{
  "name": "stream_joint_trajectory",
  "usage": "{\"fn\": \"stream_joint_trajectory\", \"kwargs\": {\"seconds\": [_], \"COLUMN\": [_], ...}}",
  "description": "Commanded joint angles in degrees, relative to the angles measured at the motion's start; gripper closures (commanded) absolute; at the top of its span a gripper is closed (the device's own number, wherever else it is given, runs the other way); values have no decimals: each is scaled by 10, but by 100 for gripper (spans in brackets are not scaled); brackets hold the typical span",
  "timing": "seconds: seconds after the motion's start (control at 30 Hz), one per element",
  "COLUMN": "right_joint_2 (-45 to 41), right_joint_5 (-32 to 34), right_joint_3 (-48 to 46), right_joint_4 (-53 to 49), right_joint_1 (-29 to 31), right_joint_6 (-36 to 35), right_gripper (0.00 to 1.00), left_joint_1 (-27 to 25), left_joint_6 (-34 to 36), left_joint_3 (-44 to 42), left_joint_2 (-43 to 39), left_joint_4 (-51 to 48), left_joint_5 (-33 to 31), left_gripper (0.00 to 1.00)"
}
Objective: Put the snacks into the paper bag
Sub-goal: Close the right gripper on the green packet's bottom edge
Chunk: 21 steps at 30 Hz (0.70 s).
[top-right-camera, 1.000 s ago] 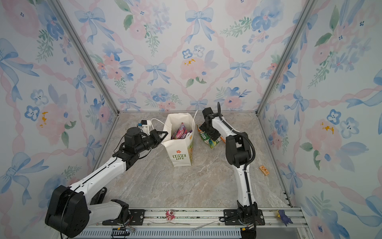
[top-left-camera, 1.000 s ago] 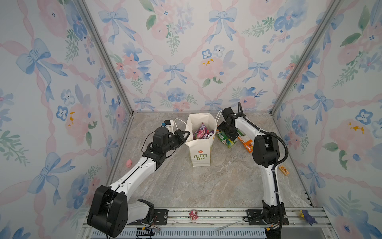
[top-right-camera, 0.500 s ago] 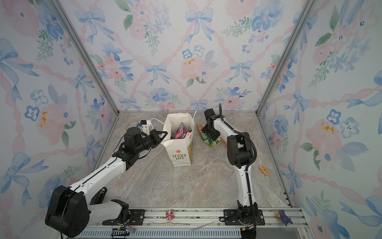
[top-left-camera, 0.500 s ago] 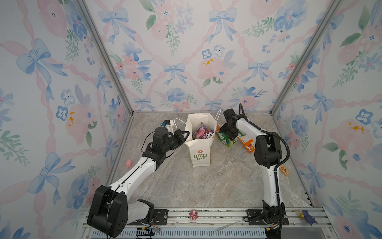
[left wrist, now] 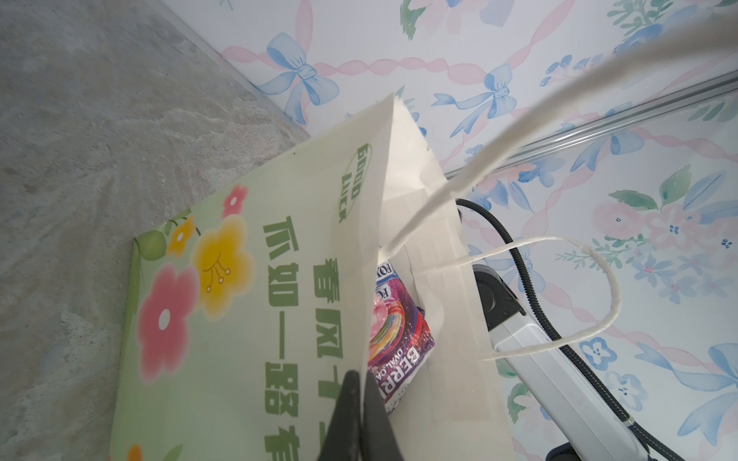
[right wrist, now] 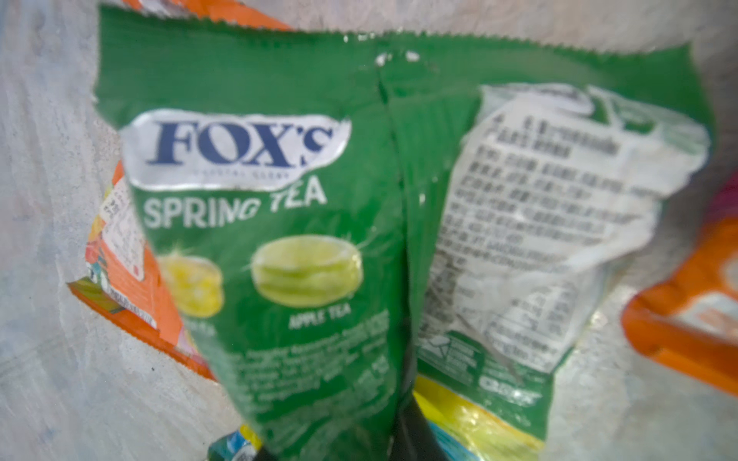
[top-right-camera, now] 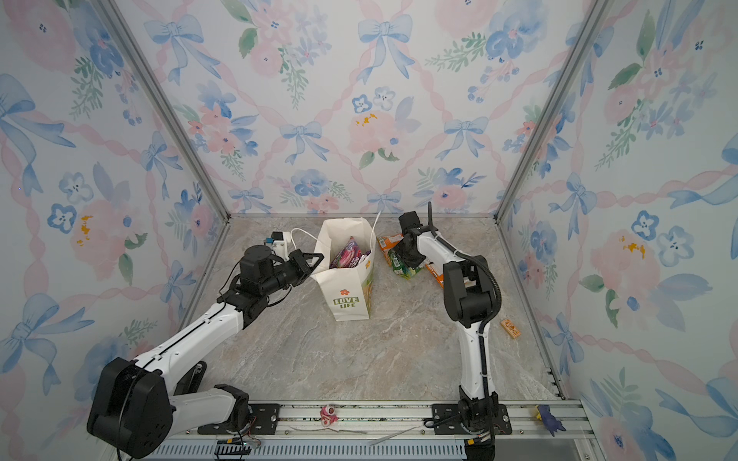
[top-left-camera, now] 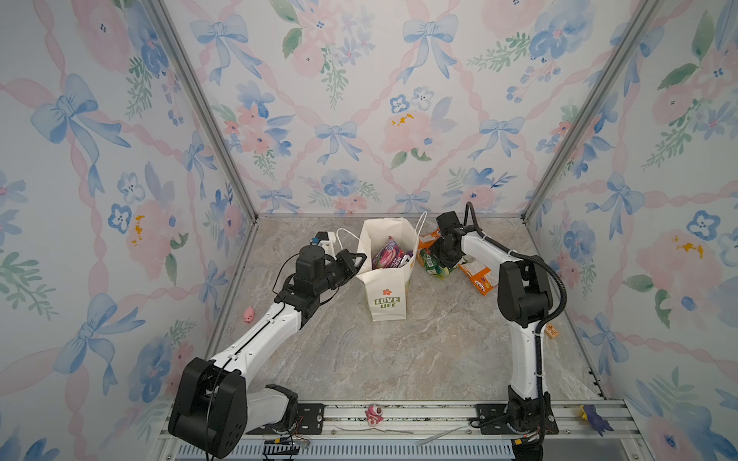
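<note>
Purple packet [top-left-camera: 385,257] sits in the paper bag [top-left-camera: 389,295], left jaws clamping its rim, right jaws pinching a green packet [right wrist: 279,247] beside it, orange packets [top-left-camera: 477,277] waiting.

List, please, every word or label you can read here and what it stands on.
"LOVE LIFE": paper bag front.
"GOOD LUCK": paper bag side, left wrist view.
"FOX'S": green packet.
"SPRING TEA": same packet.
"APPLE TEA": same packet.
"BERRI", cut off: purple packet inside the bag.
Unreadable: green packet's white label and fine print, blurred; the bag side's green Chinese characters, left unquoted.
</note>
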Motion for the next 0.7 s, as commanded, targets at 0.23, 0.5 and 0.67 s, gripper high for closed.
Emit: {"fn": "stream_joint_trajectory", "kwargs": {"seconds": [0.23, 0.5, 0.67], "right_joint_2": [-32, -87, -119], "right_joint_5": [-22, -21, -18], "right_joint_3": [-50, -86, -96], "right_joint_4": [15, 27, 32], "right_joint_1": [-8, -9, -11], "right_joint_6": [-11, -26, -38], "right_gripper": [86, 100, 100], "left_joint_1": [1, 1, 0], "left_joint_6": [-3, -4, -4], "left_joint_3": [-1, -4, -6], "left_joint_2": [-18, -23, -26], "left_joint_4": [29, 28, 29], "left_joint_5": [5, 5, 4], "left_gripper": [100, 100, 100]}}
